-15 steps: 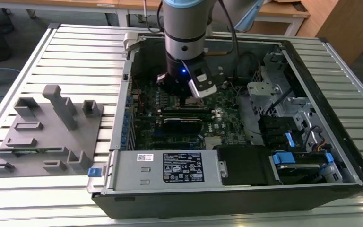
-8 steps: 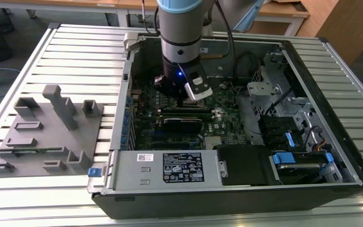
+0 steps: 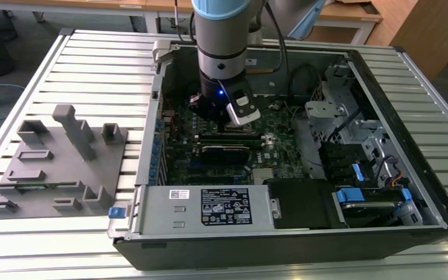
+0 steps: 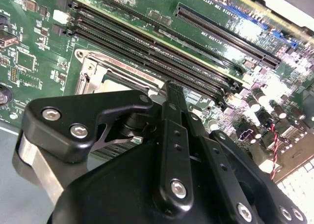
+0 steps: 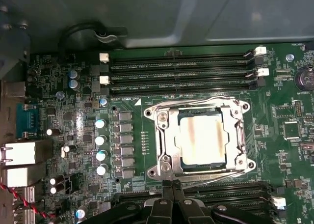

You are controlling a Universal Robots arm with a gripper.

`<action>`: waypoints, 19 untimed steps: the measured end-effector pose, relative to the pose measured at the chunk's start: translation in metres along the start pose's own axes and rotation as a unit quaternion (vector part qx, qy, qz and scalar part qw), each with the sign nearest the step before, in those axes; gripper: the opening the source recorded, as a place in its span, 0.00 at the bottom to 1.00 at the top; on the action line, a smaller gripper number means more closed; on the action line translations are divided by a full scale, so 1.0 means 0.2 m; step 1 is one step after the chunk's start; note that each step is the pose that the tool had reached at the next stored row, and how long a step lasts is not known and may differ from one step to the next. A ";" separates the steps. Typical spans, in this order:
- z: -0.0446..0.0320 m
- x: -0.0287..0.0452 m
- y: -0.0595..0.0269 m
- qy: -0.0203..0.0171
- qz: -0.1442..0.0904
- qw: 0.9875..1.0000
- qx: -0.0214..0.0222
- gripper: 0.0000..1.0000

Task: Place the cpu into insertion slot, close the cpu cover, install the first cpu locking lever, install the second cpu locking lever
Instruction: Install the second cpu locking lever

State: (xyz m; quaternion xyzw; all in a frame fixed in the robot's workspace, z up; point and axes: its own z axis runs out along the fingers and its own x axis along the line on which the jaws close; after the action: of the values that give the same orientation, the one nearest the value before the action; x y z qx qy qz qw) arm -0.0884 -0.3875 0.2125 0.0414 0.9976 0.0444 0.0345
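We see the open computer case (image 3: 302,233), then the green circuit board (image 5: 73,135). The cpu cover (image 5: 162,135) lies closed over the cpu (image 5: 202,138) in the insertion slot (image 5: 201,166), just beyond the gripper (image 5: 171,184), whose fingers (image 5: 168,192) are pressed together, empty.

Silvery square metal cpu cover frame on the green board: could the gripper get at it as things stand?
Probably yes. In the first wrist view the gripper hangs at the edge of the silvery cpu cover frame, which lies flat around the grey-bronze cpu, with nothing between them.
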 end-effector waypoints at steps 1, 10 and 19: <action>0.002 0.003 0.001 0.000 0.000 1.000 0.000 0.11; 0.020 0.013 0.000 0.000 0.000 1.000 -0.002 0.11; 0.019 0.026 -0.005 0.000 0.000 1.000 -0.002 0.11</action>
State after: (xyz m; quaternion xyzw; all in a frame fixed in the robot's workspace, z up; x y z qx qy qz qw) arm -0.0934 -0.3877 0.2082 0.0415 0.9975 0.0467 0.0345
